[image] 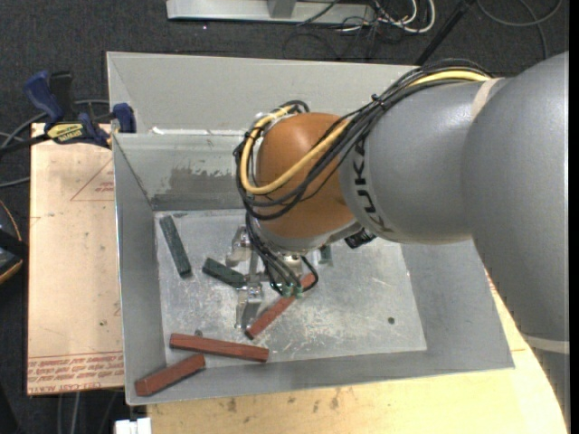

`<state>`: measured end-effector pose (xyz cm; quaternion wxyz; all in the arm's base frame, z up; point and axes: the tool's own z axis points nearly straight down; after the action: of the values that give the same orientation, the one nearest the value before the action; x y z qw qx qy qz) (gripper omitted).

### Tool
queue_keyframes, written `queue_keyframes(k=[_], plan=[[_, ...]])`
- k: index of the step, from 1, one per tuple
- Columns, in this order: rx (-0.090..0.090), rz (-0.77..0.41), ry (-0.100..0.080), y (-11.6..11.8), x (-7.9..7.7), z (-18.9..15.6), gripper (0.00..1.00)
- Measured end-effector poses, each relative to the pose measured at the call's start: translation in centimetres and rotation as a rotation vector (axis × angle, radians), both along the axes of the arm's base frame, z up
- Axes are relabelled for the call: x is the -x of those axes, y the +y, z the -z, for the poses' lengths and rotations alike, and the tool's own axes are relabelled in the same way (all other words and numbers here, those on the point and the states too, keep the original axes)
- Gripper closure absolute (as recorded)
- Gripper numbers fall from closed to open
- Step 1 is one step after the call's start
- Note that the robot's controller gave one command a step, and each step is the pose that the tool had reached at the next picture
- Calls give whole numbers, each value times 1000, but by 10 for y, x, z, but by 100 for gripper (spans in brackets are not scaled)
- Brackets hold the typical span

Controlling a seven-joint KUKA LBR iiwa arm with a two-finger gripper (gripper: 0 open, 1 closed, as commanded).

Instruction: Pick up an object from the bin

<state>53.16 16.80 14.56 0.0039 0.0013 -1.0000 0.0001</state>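
The gripper (255, 302), hanging below the robot's rounded orange wrist cover (298, 183), is sitting low over the middle of the grey metal bin (136, 242), close to its floor. I cannot tell how wide the claw is standing or whether it is gripping anything, because the wrist is hiding most of it.

A short reddish-brown flat stick (276, 313) is lying slantwise just beside the gripper, with its upper end running under the wrist. It seems the likeliest thing to be picked. A dark grey-green flat bar (224, 272) is lying just to the left, touching the gripper's body or very nearly so.

I am seeing 2 likely risks:

- **A poor grip on the stick.** It is thin and is lying flat on the metal, so the claw may be closing above it or catching only 1 end. In that case it would probably be swinging and slipping out on the lift.
- **Trouble from the dark bar.** It is crowding the claw, so it may be getting pinched along with the stick or wedging against it.

The shorter of the 2 reddish-brown sticks (217, 346) by the front wall and a second dark bar (175, 246) at the left are lying well apart and are looking safe.
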Motion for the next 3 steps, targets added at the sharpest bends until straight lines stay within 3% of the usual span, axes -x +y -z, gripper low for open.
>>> queue_keyframes(k=[1,2,3], plan=[[-1,3,-7,-1,-2,-4,0],[-7,101,-21,-52,-42,67,100],[-7,101,-21,-52,-42,67,100]])
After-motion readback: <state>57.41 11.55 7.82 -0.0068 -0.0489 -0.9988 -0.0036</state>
